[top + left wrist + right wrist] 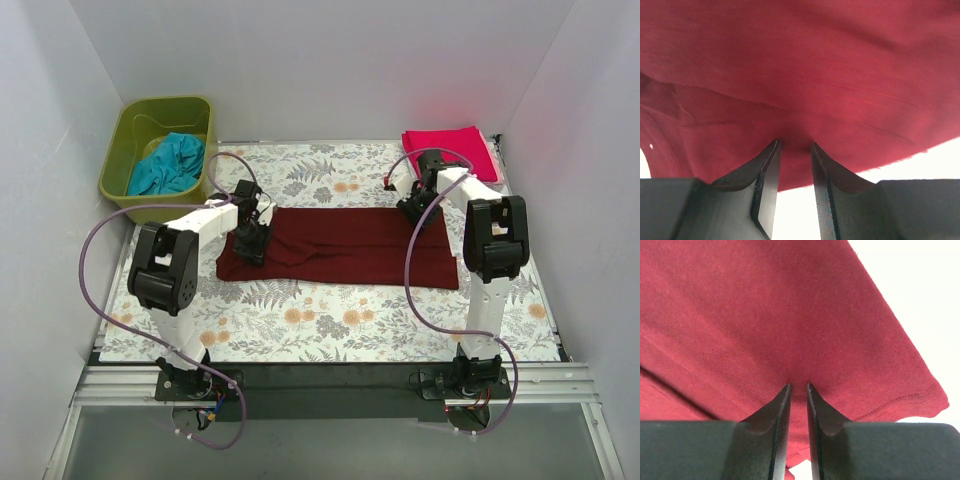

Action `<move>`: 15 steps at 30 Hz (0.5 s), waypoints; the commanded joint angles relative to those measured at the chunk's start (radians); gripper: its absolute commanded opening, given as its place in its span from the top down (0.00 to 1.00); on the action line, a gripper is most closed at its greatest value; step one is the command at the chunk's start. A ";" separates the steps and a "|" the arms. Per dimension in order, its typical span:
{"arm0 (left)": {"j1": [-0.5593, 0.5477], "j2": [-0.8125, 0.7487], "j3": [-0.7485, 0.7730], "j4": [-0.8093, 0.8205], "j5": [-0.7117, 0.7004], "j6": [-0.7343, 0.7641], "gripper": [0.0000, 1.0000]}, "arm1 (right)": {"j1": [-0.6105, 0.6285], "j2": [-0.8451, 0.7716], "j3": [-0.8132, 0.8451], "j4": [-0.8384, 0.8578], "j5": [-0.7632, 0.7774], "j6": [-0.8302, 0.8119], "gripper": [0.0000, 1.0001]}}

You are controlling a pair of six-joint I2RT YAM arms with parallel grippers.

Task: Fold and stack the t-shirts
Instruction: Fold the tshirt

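The dark maroon t-shirt [340,245] lies folded into a long strip across the middle of the floral cover. My left gripper [250,240] is down on its left end. In the left wrist view the fingertips [795,144] stand close together over the maroon cloth [815,75]. My right gripper [415,210] is at the strip's far edge near its right end. Its fingertips [798,385] are nearly closed on the cloth [765,315]. The bright pink-red t-shirt [452,150] lies folded at the back right. The teal t-shirt [170,165] is bunched in the bin.
A green plastic bin [135,125] stands at the back left corner, on the floral table cover [330,320]. White walls enclose the left, back and right. Purple cables loop beside both arms.
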 commanded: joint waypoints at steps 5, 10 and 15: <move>0.124 0.205 0.163 0.015 -0.046 0.081 0.71 | 0.000 -0.097 -0.222 -0.004 0.062 -0.054 0.75; 0.165 0.389 0.414 -0.032 -0.072 0.142 0.72 | 0.050 -0.241 -0.434 -0.023 0.013 -0.081 0.71; 0.167 0.391 0.638 -0.097 0.085 0.181 0.65 | 0.060 -0.384 -0.450 -0.064 -0.039 -0.045 0.63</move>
